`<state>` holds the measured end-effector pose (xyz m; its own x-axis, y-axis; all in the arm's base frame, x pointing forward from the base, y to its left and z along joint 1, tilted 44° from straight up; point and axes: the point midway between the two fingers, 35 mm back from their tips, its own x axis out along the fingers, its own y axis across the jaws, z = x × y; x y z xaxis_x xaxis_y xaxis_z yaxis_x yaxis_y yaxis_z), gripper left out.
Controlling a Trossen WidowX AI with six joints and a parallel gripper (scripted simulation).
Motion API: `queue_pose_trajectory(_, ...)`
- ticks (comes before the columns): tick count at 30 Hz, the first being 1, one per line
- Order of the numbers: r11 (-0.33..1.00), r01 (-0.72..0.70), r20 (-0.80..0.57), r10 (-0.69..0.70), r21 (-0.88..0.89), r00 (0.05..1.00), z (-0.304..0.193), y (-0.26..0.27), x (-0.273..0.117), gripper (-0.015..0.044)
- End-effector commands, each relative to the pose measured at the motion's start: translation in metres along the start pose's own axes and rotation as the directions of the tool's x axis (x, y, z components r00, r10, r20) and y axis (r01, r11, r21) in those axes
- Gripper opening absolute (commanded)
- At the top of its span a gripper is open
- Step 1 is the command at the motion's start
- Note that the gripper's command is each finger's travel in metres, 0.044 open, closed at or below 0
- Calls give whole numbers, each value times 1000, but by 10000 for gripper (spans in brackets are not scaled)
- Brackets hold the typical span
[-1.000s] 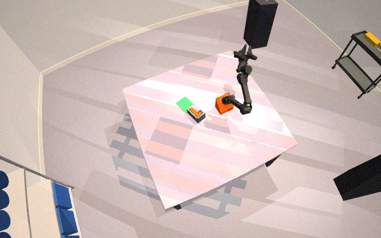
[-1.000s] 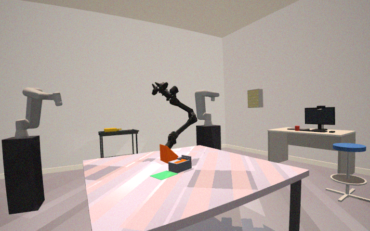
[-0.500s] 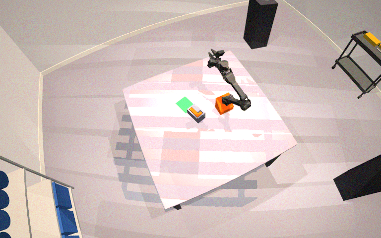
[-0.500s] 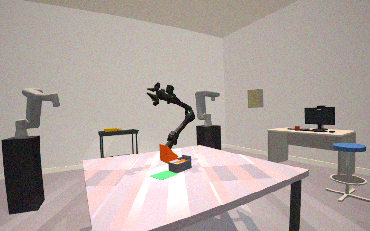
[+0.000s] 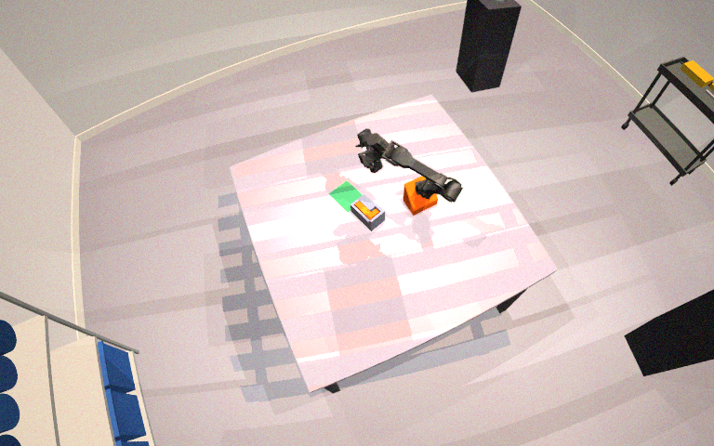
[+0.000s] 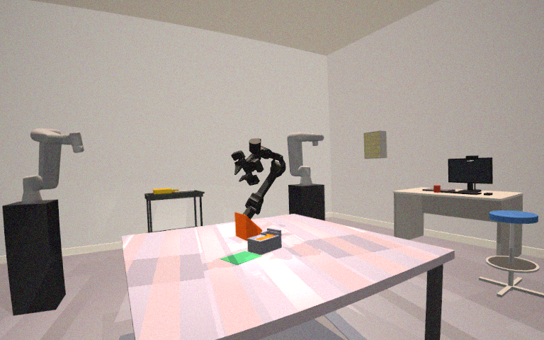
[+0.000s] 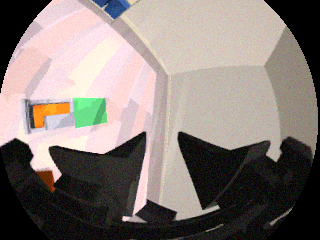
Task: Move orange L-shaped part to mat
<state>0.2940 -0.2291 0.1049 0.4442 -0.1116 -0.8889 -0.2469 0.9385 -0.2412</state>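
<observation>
The orange L-shaped part (image 5: 365, 210) (image 6: 265, 237) (image 7: 55, 108) lies in the pocket of the grey tray (image 5: 372, 223) (image 6: 262, 245) (image 7: 61, 121). It looks level, with its L-shaped end away from the mat. The green mat (image 5: 345, 194) (image 6: 241, 258) (image 7: 90, 111) lies beside the tray's other end, with nothing on it. My gripper (image 5: 359, 151) (image 6: 239, 175) (image 7: 162, 135) is open and empty, with its fingers partly apart. It hangs high above the table, away from the tray, and points outward and down. The pocket floor under the part is hidden.
An orange wedge-shaped block (image 5: 413, 204) (image 6: 243, 227) (image 7: 46, 180) stands at the arm's base, near the tray. The table (image 5: 366, 309) (image 6: 309, 290) has its edge beyond the mat. A cart (image 5: 665, 135), pedestals and shelves stand away from the table.
</observation>
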Motion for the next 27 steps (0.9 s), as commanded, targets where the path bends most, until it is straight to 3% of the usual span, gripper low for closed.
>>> queue_pose_trajectory(1,957,-288,-3,288,-17,958,23,73,17,180)
queue_pose_trajectory(5,838,-545,-50,544,-7,837,37,146,17,180)
queue_pose_trajectory(8,702,-711,-109,710,34,695,43,201,7,180)
queue_pose_trajectory(12,546,-830,-176,833,112,525,45,251,-12,180)
queue_pose_trajectory(22,539,-834,-179,837,117,516,45,255,-11,180)
queue_pose_trajectory(27,541,-833,-178,837,116,518,39,290,12,180)
